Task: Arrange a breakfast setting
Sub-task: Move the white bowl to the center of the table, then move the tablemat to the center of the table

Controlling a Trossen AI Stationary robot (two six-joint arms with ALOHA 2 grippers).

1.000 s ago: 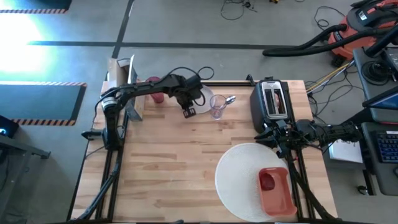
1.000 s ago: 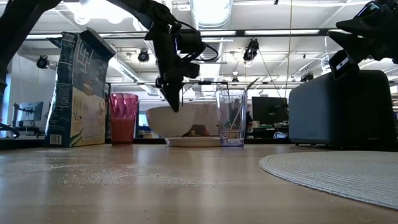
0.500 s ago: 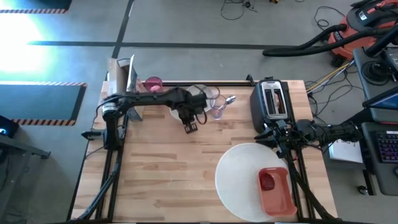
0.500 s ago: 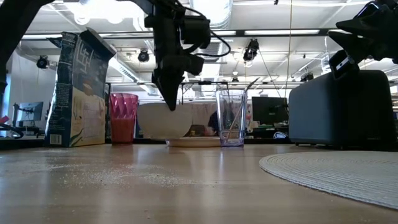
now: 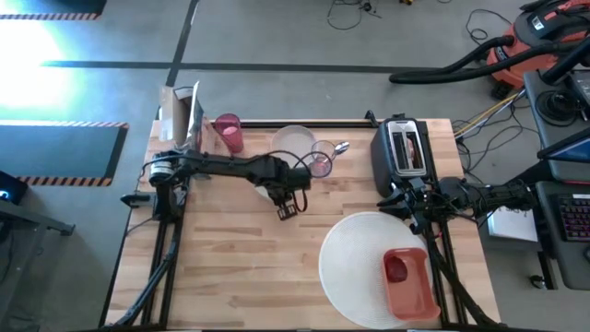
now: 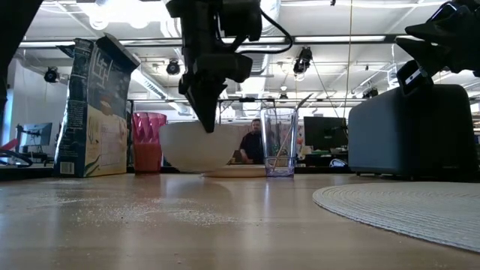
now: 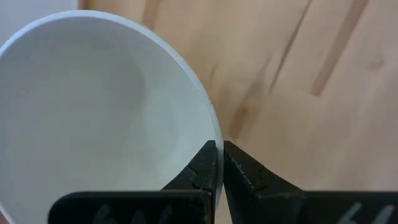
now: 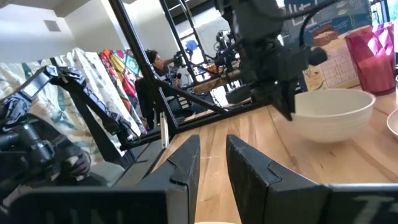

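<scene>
While pinching white bowl (image 7: pixel 93 106) rim, left gripper (image 7: pixel 217 163) sits mid-table, nr pale plate (image 5: pixel 293 140) | right gripper (image 8: pixel 212 163) slightly apart, empty, by toaster (image 5: pixel 403 153) | placemat (image 5: pixel 355 263) front-right.

High view looked straight down; low view sat at tabletop level; left wrist view was close on the bowl (image 7: pixel 93 118), also seen from right wrist.

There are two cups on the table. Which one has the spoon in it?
The clear cup, beside the toaster: the metal spoon leans out of it. The pink cup by the cereal box holds none. The left gripper grips the white bowl.
</scene>
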